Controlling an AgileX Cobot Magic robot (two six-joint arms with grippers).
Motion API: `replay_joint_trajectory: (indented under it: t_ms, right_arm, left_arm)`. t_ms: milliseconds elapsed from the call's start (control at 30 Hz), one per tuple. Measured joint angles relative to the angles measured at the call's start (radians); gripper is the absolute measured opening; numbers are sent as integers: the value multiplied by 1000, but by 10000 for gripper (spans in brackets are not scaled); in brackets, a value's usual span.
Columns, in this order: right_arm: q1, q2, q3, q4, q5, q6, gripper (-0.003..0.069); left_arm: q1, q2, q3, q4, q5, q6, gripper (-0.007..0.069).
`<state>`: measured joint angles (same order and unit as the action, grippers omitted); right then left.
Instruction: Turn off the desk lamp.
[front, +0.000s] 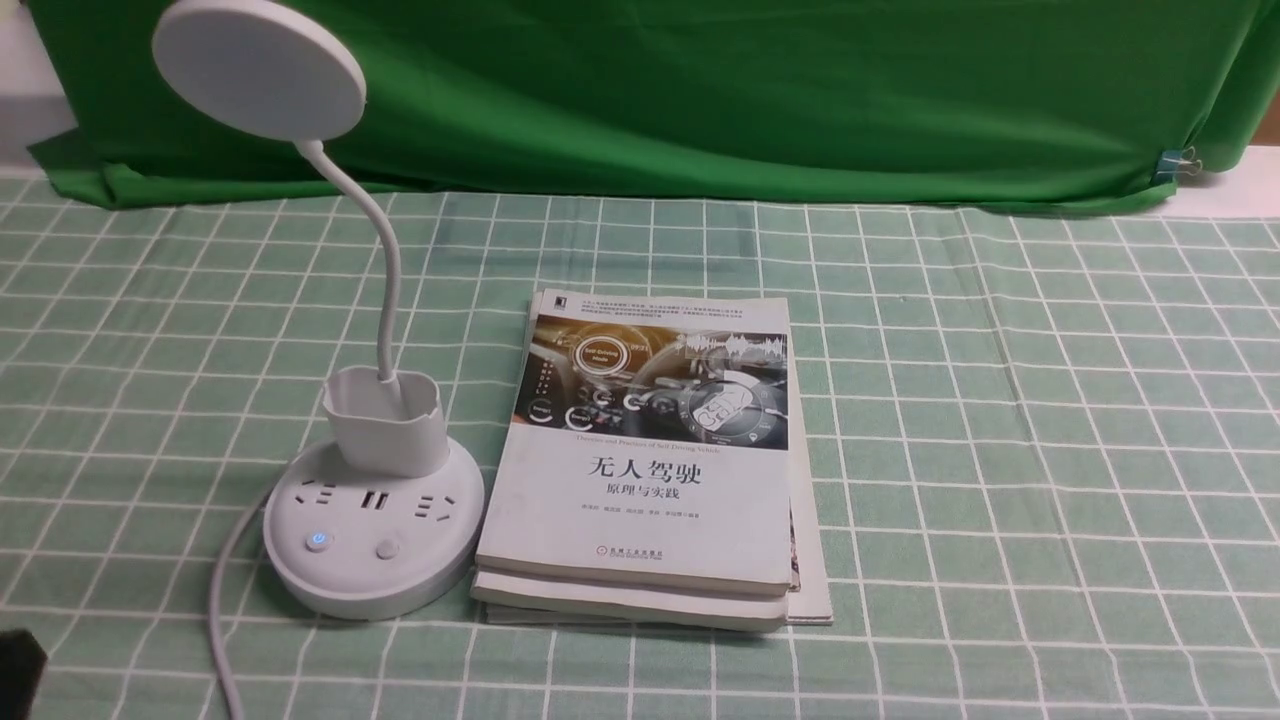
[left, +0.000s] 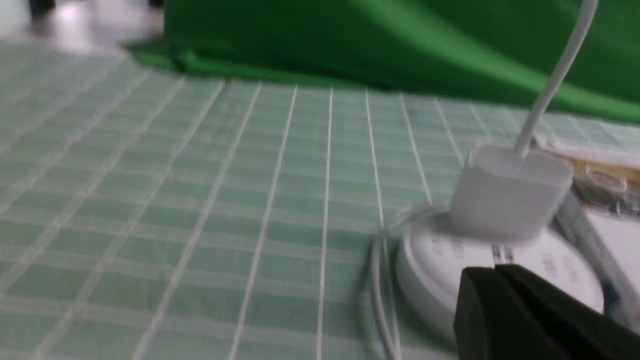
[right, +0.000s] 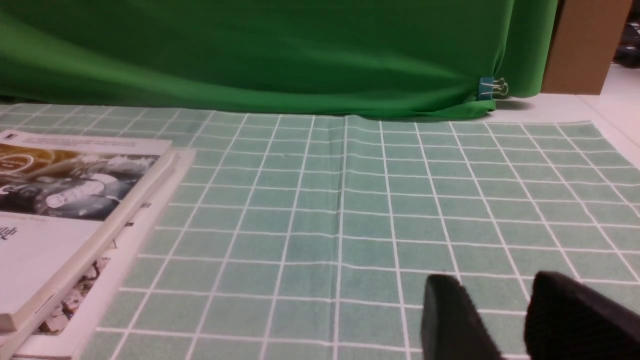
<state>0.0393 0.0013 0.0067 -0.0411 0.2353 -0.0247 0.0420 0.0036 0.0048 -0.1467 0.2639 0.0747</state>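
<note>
Although the left gripper (left: 495, 270) has its fingertips pressed together, it is only at the near left edge of the cloth, apart from the desk lamp (front: 370, 560), so I'd say the job has hardly begun. The lamp stands upright on the checked tablecloth (front: 960, 500), over on the left. On its base, the left-hand power button (front: 319, 540) glows blue, which I take to mean the power is on; the plain button (front: 387, 548) beside it shows no glow. What's left, as I judge it, is the whole of it: reach over, press the proper button, draw back. Just right of the base lies a stack of books (front: 640, 510). Farther right, the right gripper (right: 487, 280) holds its fingers spread, with nothing between them.
</note>
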Motion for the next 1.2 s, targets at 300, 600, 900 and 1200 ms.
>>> replay_joint_trajectory:
  t_ms: [300, 600, 900, 1200]
  right_arm:
    - [0, 0, 0, 0, 1, 0, 242]
    - [0, 0, 0, 0, 1, 0, 242]
    - [0, 0, 0, 0, 1, 0, 242]
    - [0, 0, 0, 0, 0, 0, 242]
  left_arm:
    - [0, -5, 0, -15, 27, 0, 1]
    - [0, -5, 0, -15, 28, 0, 1]
    - [0, -5, 0, -15, 28, 0, 1]
    - [0, -5, 0, -15, 28, 0, 1]
